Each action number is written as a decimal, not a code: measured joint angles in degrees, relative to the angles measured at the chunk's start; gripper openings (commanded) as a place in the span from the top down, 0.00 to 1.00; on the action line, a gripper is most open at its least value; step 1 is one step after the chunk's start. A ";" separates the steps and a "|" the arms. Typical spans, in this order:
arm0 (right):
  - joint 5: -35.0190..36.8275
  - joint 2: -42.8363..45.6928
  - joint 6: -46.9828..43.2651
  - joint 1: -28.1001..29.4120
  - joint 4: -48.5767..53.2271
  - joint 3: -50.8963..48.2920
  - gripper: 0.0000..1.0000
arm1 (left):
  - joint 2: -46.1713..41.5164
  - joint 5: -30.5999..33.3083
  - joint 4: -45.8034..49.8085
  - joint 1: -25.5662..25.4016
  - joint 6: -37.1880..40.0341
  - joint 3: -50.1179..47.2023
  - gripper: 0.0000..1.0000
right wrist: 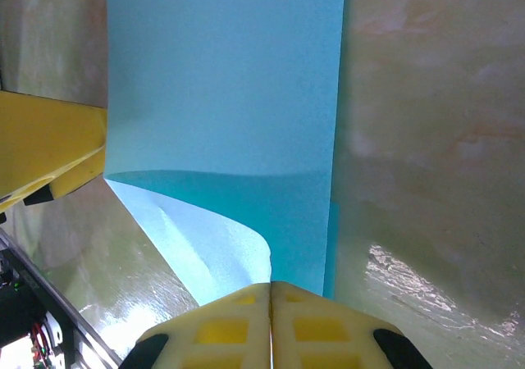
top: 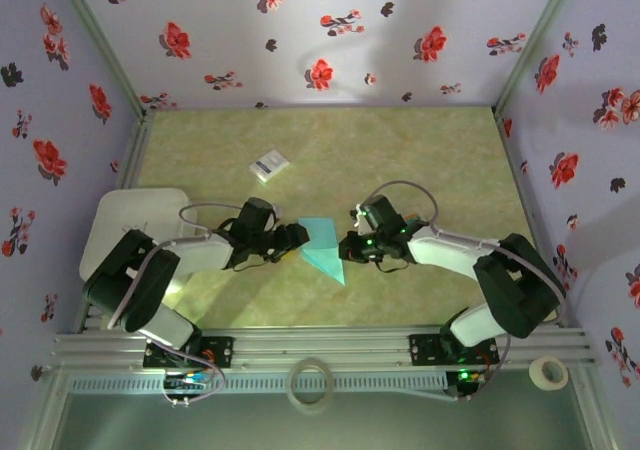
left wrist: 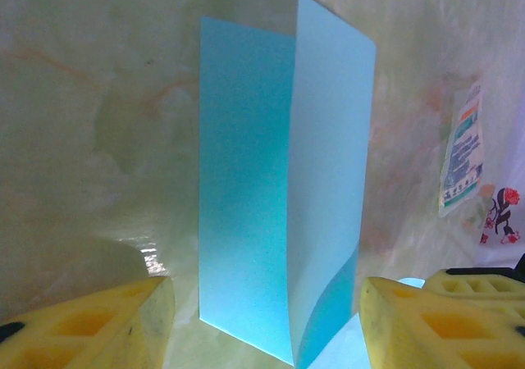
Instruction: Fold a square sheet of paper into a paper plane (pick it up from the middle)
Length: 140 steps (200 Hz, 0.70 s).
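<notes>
Right end effector [right wrist: 271,291] fingers together, seemingly pinching a curled corner of the square sheet of paper [right wrist: 221,82].
Left end effector [left wrist: 267,299] apart, straddling it on the worktop [top: 420,160]; centre crease made, nose and wing folds left.

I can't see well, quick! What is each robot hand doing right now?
Left gripper: open, holding nothing, facing the square sheet of paper.
Right gripper: closed, pinching the sheet's lifted edge.

Square sheet of paper [top: 325,246] centre, printed card [top: 270,164] at the back slightly left of centre, white tray [top: 135,210] left; right free.
</notes>
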State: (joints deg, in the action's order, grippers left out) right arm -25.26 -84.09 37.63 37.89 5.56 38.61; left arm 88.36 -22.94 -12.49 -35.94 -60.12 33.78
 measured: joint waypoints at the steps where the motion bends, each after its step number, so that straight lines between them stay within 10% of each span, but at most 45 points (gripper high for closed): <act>1: -0.04 0.02 0.00 0.00 -0.04 -0.04 0.91 | 0.07 -0.04 -0.02 0.02 0.02 0.04 0.40; 80: -0.50 0.07 0.07 -0.50 -1.07 -0.48 0.87 | 6.58 -4.94 -7.19 0.02 -1.95 3.26 0.74; 140: 2.38 2.86 -0.26 -0.52 1.73 -0.55 0.60 | 7.67 -4.79 -15.50 -0.07 -5.68 0.70 0.97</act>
State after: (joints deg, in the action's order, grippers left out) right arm -22.87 -81.23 37.36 37.36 7.29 38.06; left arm 96.03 -27.73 -27.99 -36.01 -65.80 34.48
